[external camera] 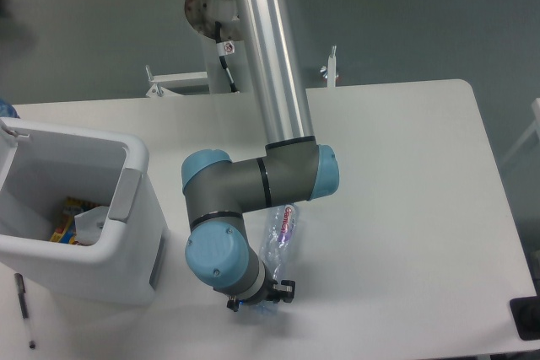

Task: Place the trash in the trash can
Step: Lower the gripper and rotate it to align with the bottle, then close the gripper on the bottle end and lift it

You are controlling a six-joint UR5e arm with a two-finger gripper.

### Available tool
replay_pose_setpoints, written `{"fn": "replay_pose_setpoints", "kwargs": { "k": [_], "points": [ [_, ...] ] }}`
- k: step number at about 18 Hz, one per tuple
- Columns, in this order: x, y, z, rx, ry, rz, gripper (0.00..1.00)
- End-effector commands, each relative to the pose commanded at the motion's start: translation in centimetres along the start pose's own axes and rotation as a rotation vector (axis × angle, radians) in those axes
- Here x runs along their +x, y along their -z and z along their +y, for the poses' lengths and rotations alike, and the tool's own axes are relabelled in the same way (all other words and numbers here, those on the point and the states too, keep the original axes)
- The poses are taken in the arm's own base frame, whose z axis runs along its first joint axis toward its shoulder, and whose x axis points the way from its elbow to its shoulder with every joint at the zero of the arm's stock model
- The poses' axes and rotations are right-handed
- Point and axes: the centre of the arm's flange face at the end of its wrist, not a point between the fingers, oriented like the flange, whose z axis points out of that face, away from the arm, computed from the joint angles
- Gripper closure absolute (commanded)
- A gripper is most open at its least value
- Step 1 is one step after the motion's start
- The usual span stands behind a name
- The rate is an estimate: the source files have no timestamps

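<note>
The trash in view is a crushed clear plastic bottle [283, 235] with a red-white label, lying on the white table just right of my arm's elbow. Its lower end runs under my gripper [258, 299], which points down at the table's front. The wrist hides the fingers, and only small black parts show on either side. The gripper seems shut on the bottle's lower end. The trash can [126, 176], a large white bin with a grey handle panel, stands at the left. A whitish crumpled wrapper [88, 223] lies inside it.
A thin black pen [24, 308] lies on the table in front of the bin. Something colourful [64, 218] lies in the bin bottom. A black object [526, 318] sits at the table's front right corner. A metal bracket [331, 65] stands at the back edge.
</note>
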Motion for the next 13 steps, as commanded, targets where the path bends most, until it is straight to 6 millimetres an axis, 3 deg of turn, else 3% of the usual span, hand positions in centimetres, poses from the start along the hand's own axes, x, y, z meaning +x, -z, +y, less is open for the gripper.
{"fn": "replay_pose_setpoints", "kwargs": {
  "k": [6, 8, 10, 13],
  "points": [
    [-3.0, 3.7, 0.1, 0.12, 0.062, 0.108, 0.52],
    [-3.0, 5.2, -0.2, 0.184, 0.07, 0.123, 0.52],
    [-4.4, 6.9, 0.3, 0.227, 0.103, 0.136, 0.52],
    [-5.7, 11.1, 1.2, 0.32, 0.12, 0.207, 0.52]
  ]
}}
